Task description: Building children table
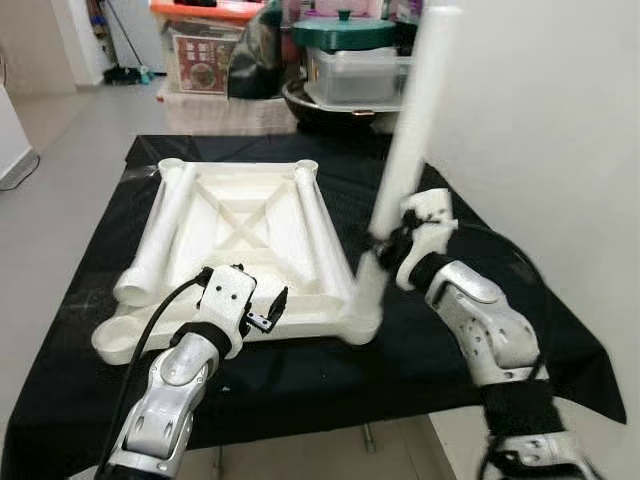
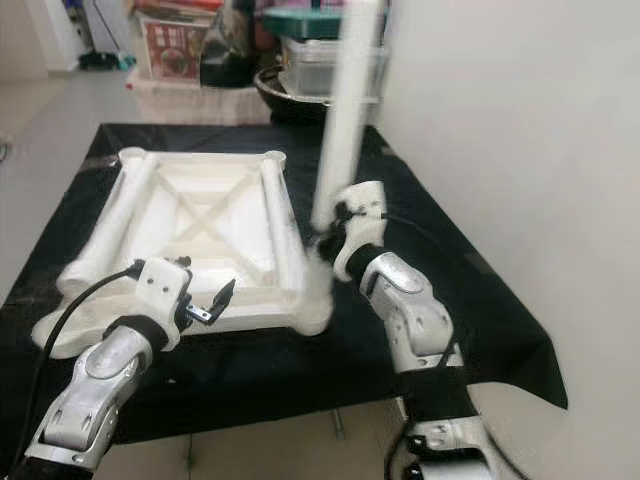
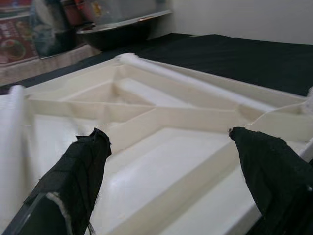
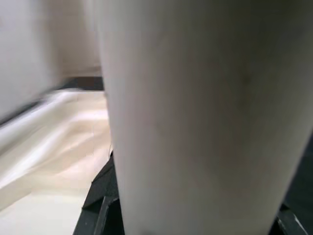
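A white plastic tabletop [image 1: 240, 235] lies upside down on the black cloth, ribs showing. Two loose white legs lie on it: one [image 1: 160, 235] along its left side, one [image 1: 318, 235] along its right. A third white leg [image 1: 408, 140] stands tilted in the near right corner socket [image 1: 362, 318]. My right gripper [image 1: 390, 245] is shut on this leg low down; in the right wrist view the leg [image 4: 195, 122] is pressed between the fingers. My left gripper [image 1: 268, 310] is open, hovering over the tabletop's near edge, its fingers [image 3: 80, 178] spread above the ribbed panel [image 3: 161, 147].
The black cloth [image 1: 90, 260] covers a low table. Behind it stand a plastic box [image 1: 355, 75] with a green lid [image 1: 345, 32], a dark bowl [image 1: 330, 110] and a printed box [image 1: 200, 60]. A white wall [image 1: 560, 120] rises on the right. Grey floor [image 1: 70, 130] lies to the left.
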You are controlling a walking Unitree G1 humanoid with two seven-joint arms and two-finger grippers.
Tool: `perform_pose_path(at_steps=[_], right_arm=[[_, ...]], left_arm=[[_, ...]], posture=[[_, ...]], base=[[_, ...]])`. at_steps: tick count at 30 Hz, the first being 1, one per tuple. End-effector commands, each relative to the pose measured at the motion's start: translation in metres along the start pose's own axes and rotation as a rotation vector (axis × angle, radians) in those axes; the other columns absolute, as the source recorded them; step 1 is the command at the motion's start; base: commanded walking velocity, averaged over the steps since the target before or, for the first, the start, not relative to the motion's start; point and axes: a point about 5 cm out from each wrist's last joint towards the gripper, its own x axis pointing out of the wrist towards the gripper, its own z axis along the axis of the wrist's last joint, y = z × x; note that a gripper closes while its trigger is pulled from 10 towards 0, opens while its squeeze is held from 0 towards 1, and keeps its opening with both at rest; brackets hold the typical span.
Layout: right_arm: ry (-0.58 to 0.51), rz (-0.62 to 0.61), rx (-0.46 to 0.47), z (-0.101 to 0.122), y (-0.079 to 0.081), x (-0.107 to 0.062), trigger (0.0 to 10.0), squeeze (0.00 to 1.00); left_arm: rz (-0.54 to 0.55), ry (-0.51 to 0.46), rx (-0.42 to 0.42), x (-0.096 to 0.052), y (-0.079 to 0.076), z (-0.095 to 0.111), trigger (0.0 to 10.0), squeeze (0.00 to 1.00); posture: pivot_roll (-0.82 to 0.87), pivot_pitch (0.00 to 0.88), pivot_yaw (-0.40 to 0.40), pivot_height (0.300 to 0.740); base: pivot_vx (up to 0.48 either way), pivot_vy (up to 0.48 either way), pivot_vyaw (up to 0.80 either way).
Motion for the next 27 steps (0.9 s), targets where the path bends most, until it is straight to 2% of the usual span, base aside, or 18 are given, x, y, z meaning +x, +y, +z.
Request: perform_pose_path(at_steps=[1, 2, 5, 6, 7, 9, 10, 12, 13, 15, 16, 17, 18, 19, 21, 22, 23, 27], right_arm=[[0.158, -0.189, -0.006, -0.035, -0.014, -0.011, 0.0, 0.0], [0.158, -0.189, -0.006, -0.035, -0.014, -0.011, 0.0, 0.0], [0.138, -0.172, -0.008, -0.034, 0.007, -0.016, 0.0, 0.0], [0.138, -0.172, -0.008, -0.034, 0.007, -0.016, 0.0, 0.0], [0.147, -0.152, -0.021, -0.034, 0.013, -0.015, 5.8, 0.0], [0.147, -0.152, -0.021, -0.034, 0.013, -0.015, 5.8, 0.0], [0.152, -0.131, -0.018, -0.034, 0.018, -0.014, 10.0, 0.0], [0.116, -0.078, 0.02, -0.03, 0.023, -0.013, 10.0, 0.0], [0.086, -0.046, 0.036, -0.024, 0.025, -0.011, 10.0, 1.0], [0.025, 0.034, 0.069, -0.007, 0.022, -0.005, 10.0, 1.0], [0.025, 0.034, 0.069, -0.007, 0.022, -0.005, 10.0, 1.0], [0.001, 0.105, 0.058, 0.004, 0.022, -0.001, 10.0, 0.0], [0.001, 0.105, 0.058, 0.004, 0.022, -0.001, 10.0, 0.0], [-0.041, 0.261, 0.035, 0.018, 0.027, 0.001, 10.0, 0.0], [-0.041, 0.261, 0.035, 0.018, 0.027, 0.001, 10.0, 0.0], [-0.107, 0.606, -0.065, 0.039, 0.037, -0.01, 10.0, 0.0], [-0.108, 0.701, -0.118, 0.041, 0.04, -0.014, 10.0, 0.0], [-0.084, 0.817, -0.2, 0.036, 0.044, -0.021, 10.0, 0.0]], left_arm=[[-0.012, -0.003, 0.011, 0.003, -0.002, 0.0, 10.0, 0.0], [-0.012, -0.003, 0.011, 0.003, -0.002, 0.0, 10.0, 0.0], [-0.015, -0.005, 0.011, 0.003, -0.003, 0.0, 10.0, 0.0], [-0.015, -0.005, 0.011, 0.003, -0.003, 0.0, 10.0, 0.0], [-0.015, -0.005, 0.011, 0.003, -0.002, 0.0, 10.0, 0.0], [-0.015, -0.005, 0.011, 0.003, -0.002, 0.0, 10.0, 0.0], [-0.014, -0.005, 0.012, 0.003, -0.002, 0.0, 10.0, 0.0], [-0.014, -0.005, 0.013, 0.003, -0.002, 0.0, 10.0, 0.0], [-0.013, -0.005, 0.013, 0.003, -0.002, 0.0, 10.0, 0.0], [-0.013, -0.006, 0.012, 0.003, -0.002, 0.0, 10.0, 0.0], [-0.013, -0.006, 0.012, 0.003, -0.002, 0.0, 10.0, 0.0], [-0.014, -0.006, 0.01, 0.003, -0.002, 0.0, 10.0, 0.0], [-0.014, -0.006, 0.01, 0.003, -0.002, 0.0, 10.0, 0.0], [-0.018, -0.005, 0.011, 0.003, -0.003, -0.001, 10.0, 0.0], [-0.018, -0.005, 0.011, 0.003, -0.003, -0.001, 10.0, 0.0], [-0.021, -0.006, 0.017, 0.004, -0.003, 0.0, 10.0, 0.0], [-0.02, -0.008, 0.019, 0.004, -0.002, 0.0, 10.0, 0.0], [-0.015, -0.01, 0.02, 0.005, -0.001, 0.001, 10.0, 0.0]], posture=[[0.01, 0.0, -0.083, 0.74], [0.01, 0.0, -0.083, 0.74], [0.01, 0.0, -0.084, 0.74], [0.01, 0.0, -0.084, 0.74], [0.01, 0.0, -0.086, 0.74], [0.01, 0.0, -0.086, 0.74], [0.01, 0.0, -0.086, 0.74], [0.01, 0.0, -0.086, 0.74], [0.01, 0.0, -0.086, 0.74], [0.01, 0.0, -0.09, 0.74], [0.01, 0.0, -0.09, 0.74], [0.01, 0.0, -0.088, 0.74], [0.01, 0.0, -0.088, 0.74], [0.02, 0.0, -0.085, 0.74], [0.02, 0.0, -0.085, 0.74], [0.03, 0.0, -0.093, 0.74], [0.03, 0.0, -0.093, 0.74], [0.04, 0.0, -0.105, 0.74]], base=[[0.0, 0.0, 0.0], [0.0, 0.0, 0.0], [0.0, 0.0, 0.0], [0.0, 0.0, 0.0], [0.0, 0.0, 0.0], [0.0, 0.0, 0.0], [0.0, 0.0, 0.0], [0.0, 0.0, 0.0], [0.0, 0.0, 0.0], [0.0, 0.0, 0.0], [0.0, 0.0, 0.0], [0.0, 0.0, 0.0], [0.0, 0.0, 0.0], [0.0, 0.0, 0.0], [0.0, 0.0, 0.0], [0.0, 0.0, 0.0], [0.0, 0.0, 0.0], [0.0, 0.0, 0.0]])
